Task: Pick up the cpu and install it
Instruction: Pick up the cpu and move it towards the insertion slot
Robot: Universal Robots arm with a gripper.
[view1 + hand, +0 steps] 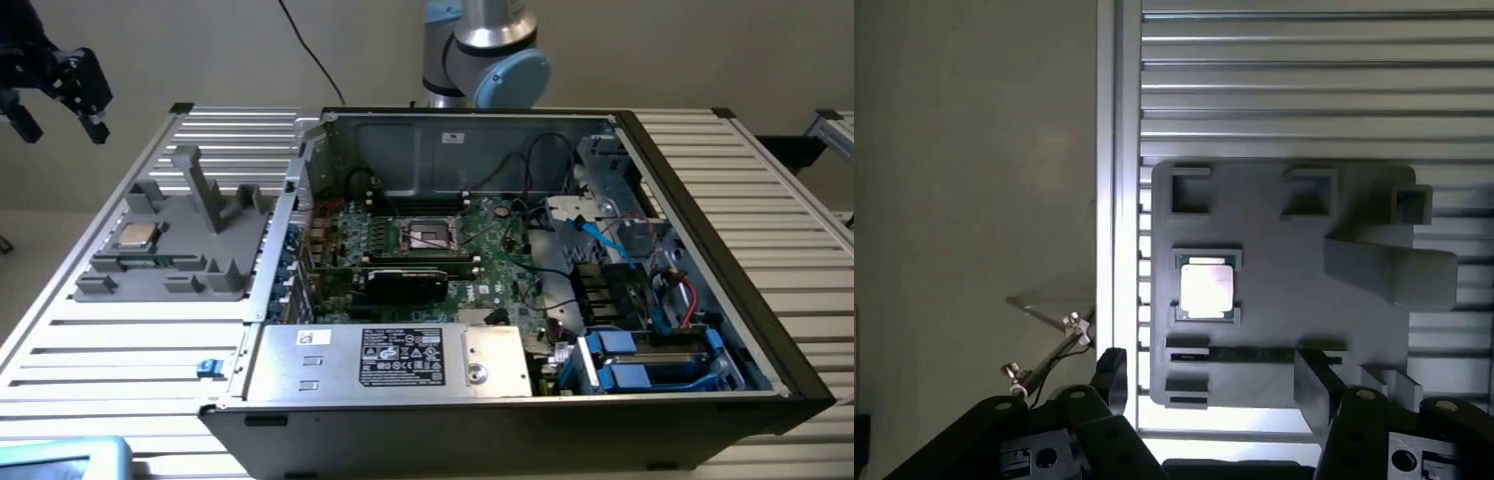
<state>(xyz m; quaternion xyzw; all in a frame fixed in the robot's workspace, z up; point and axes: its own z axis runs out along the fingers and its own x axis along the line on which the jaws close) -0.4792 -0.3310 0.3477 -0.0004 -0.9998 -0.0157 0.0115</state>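
Nearest the wrist camera, your gripper's (1234, 385) black fingers (1109, 380) stand spread as wide as they go and hold nothing. In the exterior view the gripper (54, 85) hangs high at the exterior view's far left, over the edge of the bench (747, 200). Task progress, as I judge it: nothing is done yet. The cpu (136, 236) lies flat, shiny side up, in its recess on the grey holder (174, 270), well apart from the fingers; the wrist view shows the cpu (1206, 287) on that holder (1284, 260) untouched. The socket (434, 236) on the motherboard inside the open computer case (441, 150) looks unfilled, so pick-up and fitting both remain. Your bench is ribbed aluminium; beyond it are a pale floor and a plain wall.
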